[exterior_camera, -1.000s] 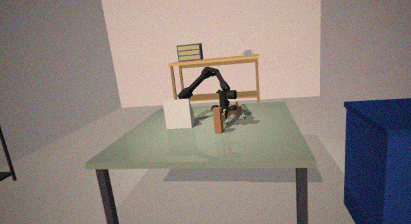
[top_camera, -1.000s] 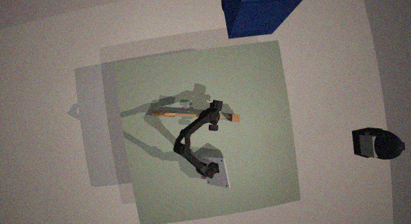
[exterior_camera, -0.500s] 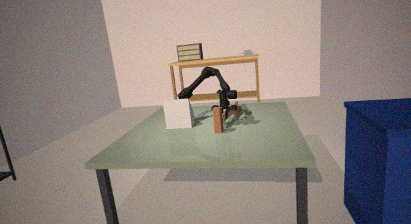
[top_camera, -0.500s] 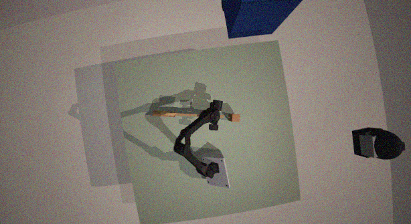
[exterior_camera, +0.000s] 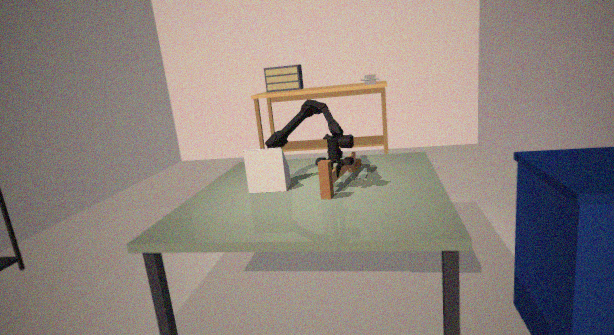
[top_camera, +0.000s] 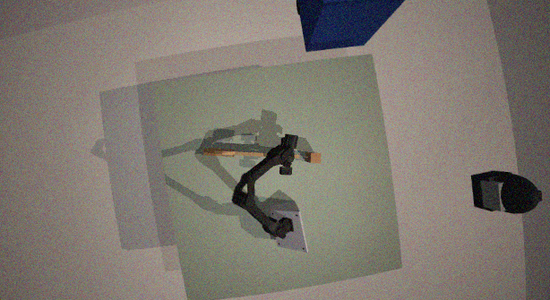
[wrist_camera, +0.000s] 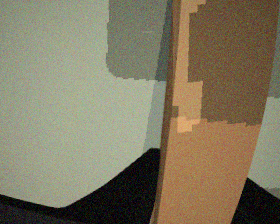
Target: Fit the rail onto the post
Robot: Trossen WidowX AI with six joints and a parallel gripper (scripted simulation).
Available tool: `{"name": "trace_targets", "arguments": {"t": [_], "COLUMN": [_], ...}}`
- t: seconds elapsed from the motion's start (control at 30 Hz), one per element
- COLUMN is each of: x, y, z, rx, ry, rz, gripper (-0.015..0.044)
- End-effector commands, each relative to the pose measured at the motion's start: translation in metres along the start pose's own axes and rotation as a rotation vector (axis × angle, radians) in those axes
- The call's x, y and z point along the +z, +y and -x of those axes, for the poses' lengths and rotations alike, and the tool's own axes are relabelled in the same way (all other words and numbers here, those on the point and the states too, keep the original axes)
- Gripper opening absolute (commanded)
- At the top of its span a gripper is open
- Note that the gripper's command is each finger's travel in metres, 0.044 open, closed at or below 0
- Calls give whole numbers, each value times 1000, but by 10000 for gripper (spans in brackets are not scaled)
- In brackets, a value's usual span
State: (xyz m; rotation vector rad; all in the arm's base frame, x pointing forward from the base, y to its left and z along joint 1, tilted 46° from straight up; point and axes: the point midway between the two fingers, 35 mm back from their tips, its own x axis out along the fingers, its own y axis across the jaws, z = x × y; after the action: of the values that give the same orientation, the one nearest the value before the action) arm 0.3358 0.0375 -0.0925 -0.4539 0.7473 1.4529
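The long orange-brown rail (top_camera: pixel 257 154) (wrist_camera: pixel 211 170) runs from the low footboard block (top_camera: pixel 210 151) toward the short upright post (top_camera: pixel 315 158) (exterior_camera: pixel 325 180). My gripper (exterior_camera: pixel 340 169) (wrist_camera: pixel 180 160) is shut on the rail, nearer its post end, with a black finger on each side of it in the wrist view. The rail appears held above the table, with its shadow beside it. A little orange wood shows between my arm and the post in the top view. The pegs, the holes and any gap at the post are not discernible, nor is the seat in the bracket.
The arm's base is on top of a white box on the green table (top_camera: pixel 349 214) (exterior_camera: pixel 280 224). The white box (exterior_camera: pixel 266 171) appears left of the post in the exterior view. A blue cabinet (top_camera: pixel 349 21) (exterior_camera: pixel 550 229) and a wooden shelf (exterior_camera: pixel 325 90) stand off the table.
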Motion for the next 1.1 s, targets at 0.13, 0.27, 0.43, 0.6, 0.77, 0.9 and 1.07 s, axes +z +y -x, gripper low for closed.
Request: {"name": "trace_targets", "arguments": {"t": [0.13, 0.27, 0.43, 0.6, 0.77, 0.9, 1.07], "x": [-1, -1, -1, -1, -3, -4, -5], "y": [1, 1, 1, 1, 1, 1, 1], "z": [2, 1, 0, 0, 0, 0, 1], "rx": [-3, -3, -3, -3, -3, -3, -3], "ry": [-1, -1, -1, -1, -1, -1, -1], "rz": [-5, -5, -5, -5, -5, -5, -5], "gripper": [0, 0, 0, 0, 0, 0, 0]}}
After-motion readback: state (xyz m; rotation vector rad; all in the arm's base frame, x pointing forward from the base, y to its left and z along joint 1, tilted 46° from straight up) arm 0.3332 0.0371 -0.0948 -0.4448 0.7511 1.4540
